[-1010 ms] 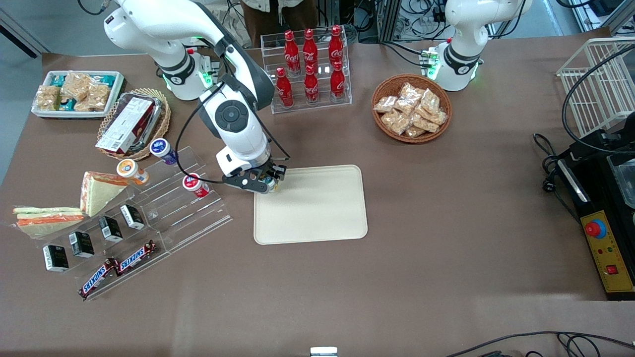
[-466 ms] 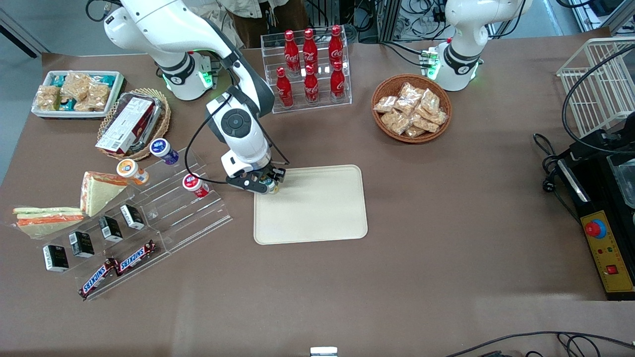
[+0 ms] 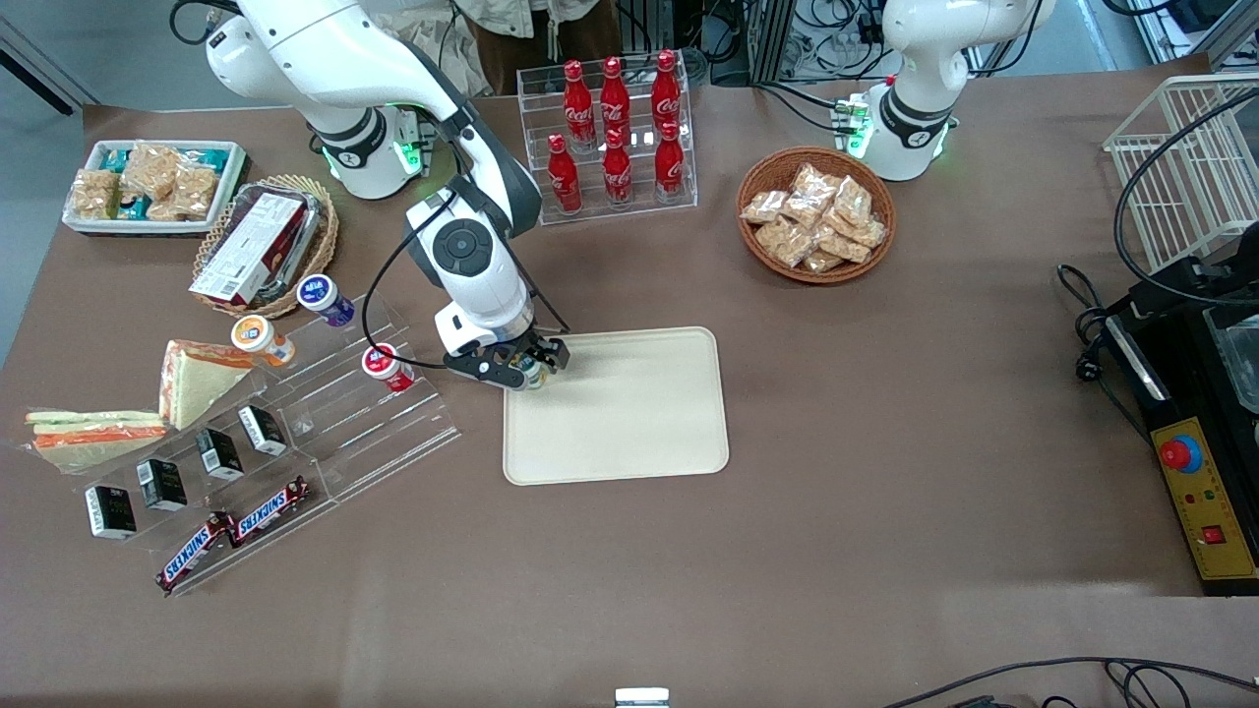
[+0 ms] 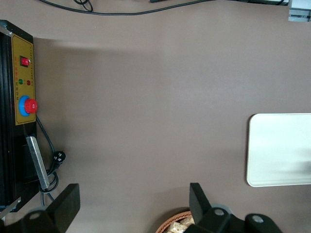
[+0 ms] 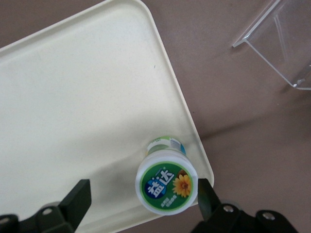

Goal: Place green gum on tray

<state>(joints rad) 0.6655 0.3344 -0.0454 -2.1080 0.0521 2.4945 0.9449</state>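
Green gum (image 5: 166,183) stands upright on the tray (image 5: 73,121), just inside a corner (barely clear of the rim). The gripper (image 5: 141,194) hangs spread around it, not touching; only the arm's retreat seems left.

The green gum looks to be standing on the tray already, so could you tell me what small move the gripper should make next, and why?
Probably lift straight up. The green gum stands upright on the tray near its corner, and the gripper is open, its fingers apart from the bottle.
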